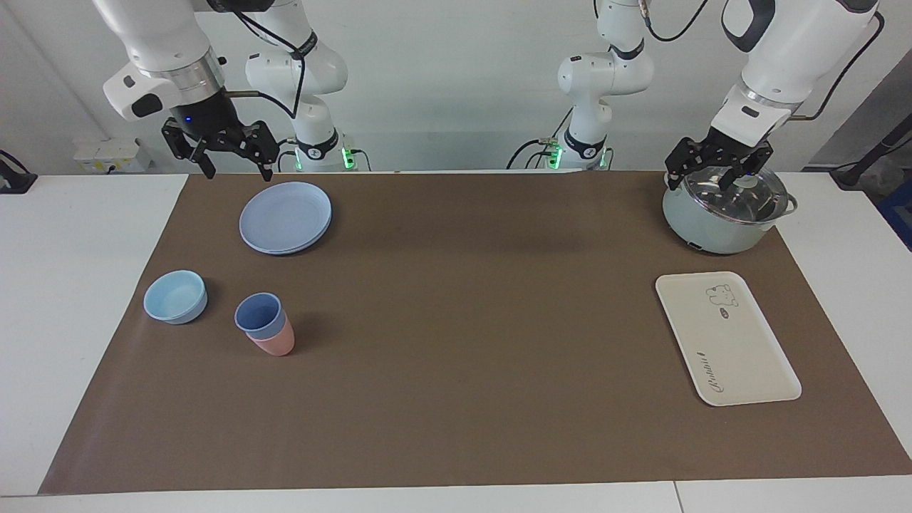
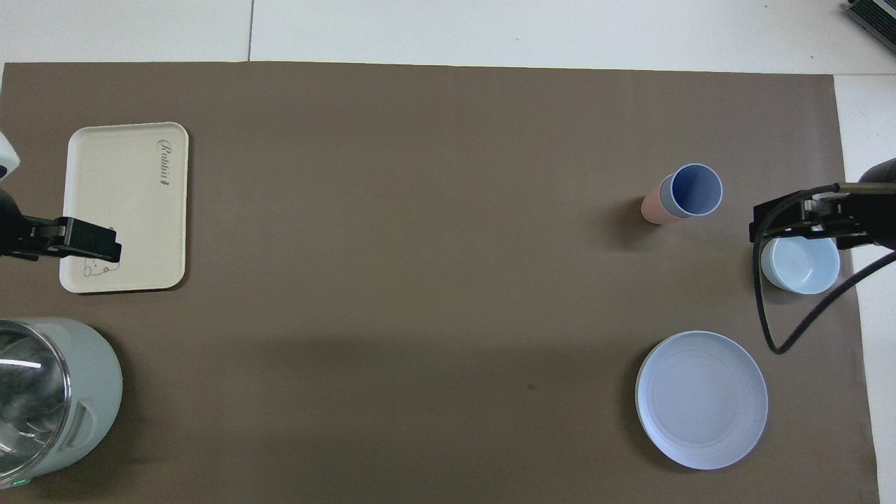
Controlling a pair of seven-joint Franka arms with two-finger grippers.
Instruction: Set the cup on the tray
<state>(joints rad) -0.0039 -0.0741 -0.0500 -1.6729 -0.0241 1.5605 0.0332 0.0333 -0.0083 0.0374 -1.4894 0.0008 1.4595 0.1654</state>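
Aloft, open: left claw (image 1: 716, 173), right claw (image 1: 226, 158).

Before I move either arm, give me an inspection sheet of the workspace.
Surface: brown mat on a white table.
Job's things: periwinkle cup nested in a pink tumbler; cream tray bare, toward the left arm's end.
Clutter: light-blue bowl; round blue plate; lidded pot.
Grippers: right gripper open, raised; left gripper open, over the pot.
Cables: black cable on the right arm.
Surroundings: white wall; power strip.
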